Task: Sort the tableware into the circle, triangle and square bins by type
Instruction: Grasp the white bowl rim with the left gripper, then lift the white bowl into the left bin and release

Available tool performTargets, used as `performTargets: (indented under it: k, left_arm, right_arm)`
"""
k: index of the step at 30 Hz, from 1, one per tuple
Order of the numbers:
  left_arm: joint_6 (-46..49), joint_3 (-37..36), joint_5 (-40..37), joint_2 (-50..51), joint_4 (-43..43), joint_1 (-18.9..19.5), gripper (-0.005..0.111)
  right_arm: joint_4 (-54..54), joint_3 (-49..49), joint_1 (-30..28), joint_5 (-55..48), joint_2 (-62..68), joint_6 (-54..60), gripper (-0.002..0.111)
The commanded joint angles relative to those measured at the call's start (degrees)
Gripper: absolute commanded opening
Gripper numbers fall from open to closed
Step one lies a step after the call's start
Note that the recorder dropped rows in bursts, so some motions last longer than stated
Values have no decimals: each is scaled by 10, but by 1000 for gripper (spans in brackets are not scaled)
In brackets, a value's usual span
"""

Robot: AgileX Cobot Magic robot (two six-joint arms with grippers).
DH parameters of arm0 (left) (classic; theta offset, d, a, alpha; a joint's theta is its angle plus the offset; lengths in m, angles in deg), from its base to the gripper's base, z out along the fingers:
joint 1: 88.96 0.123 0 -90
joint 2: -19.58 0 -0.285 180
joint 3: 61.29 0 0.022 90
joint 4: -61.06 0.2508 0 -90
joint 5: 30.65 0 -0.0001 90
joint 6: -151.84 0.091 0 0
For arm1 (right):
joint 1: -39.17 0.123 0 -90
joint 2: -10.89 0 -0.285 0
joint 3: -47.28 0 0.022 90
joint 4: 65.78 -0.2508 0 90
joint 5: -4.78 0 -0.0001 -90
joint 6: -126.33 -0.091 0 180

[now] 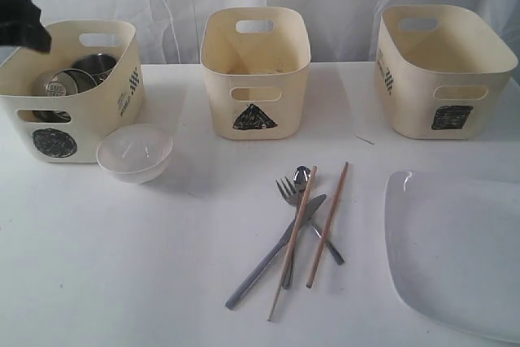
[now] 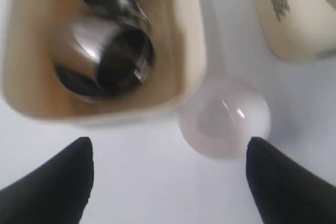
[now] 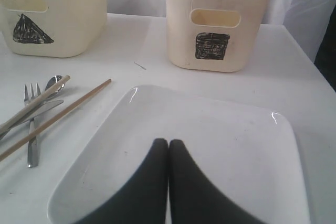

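My left gripper [image 2: 169,153] hangs open and empty above the table beside the circle bin [image 1: 69,107]; it shows as a black shape [image 1: 23,23] at that bin's far left corner. Steel mugs [image 2: 105,59] lie inside the circle bin [image 2: 191,51]. The small white bowl [image 1: 135,152] stands on the table against the bin's front corner, just past one left fingertip [image 2: 260,156]. Fork [image 1: 286,197], spoon [image 1: 302,175], knife [image 1: 272,253] and chopsticks [image 1: 327,225] lie crossed mid-table. My right gripper [image 3: 168,142] is shut, empty, over the white square plate [image 3: 236,145].
The triangle bin [image 1: 255,71] stands at the back middle and the square bin [image 1: 443,71] at the back right; nothing shows inside either. The plate [image 1: 455,249] lies at the table's front right. A white curtain hangs behind the table.
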Motion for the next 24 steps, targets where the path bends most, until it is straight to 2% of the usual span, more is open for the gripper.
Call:
performTargets:
  k: [1, 6, 10, 12, 17, 18, 20, 23, 24]
  left_arm:
    - [-2, -75, -81, 18, -154, -5, 81]
    - [-20, -153, 82, 80, -220, -32, 81]
    - [-18, -156, 164, 141, -232, -75, 81]
    - [-18, -156, 196, 175, -218, -92, 81]
    - [-53, -156, 234, 239, -218, -93, 80]
    - [-53, -156, 235, 241, -218, -93, 77]
    - [-36, -156, 219, 239, -218, -93, 59]
    - [1, -156, 198, 225, -218, -93, 14]
    - [11, -156, 197, 219, -218, -93, 4]
  right_arm:
    - [1, 0, 2, 5, -3, 0, 0]
    - [1, 0, 2, 5, -3, 0, 0]
    - [1, 0, 2, 5, -3, 0, 0]
    - [1, 0, 2, 5, -3, 0, 0]
    - [1, 0, 2, 5, -3, 0, 0]
    - [1, 0, 2, 5, -3, 0, 0]
    - [1, 0, 2, 5, -3, 0, 0]
    - [1, 0, 2, 5, -3, 0, 0]
    - [1, 0, 2, 5, -3, 0, 0]
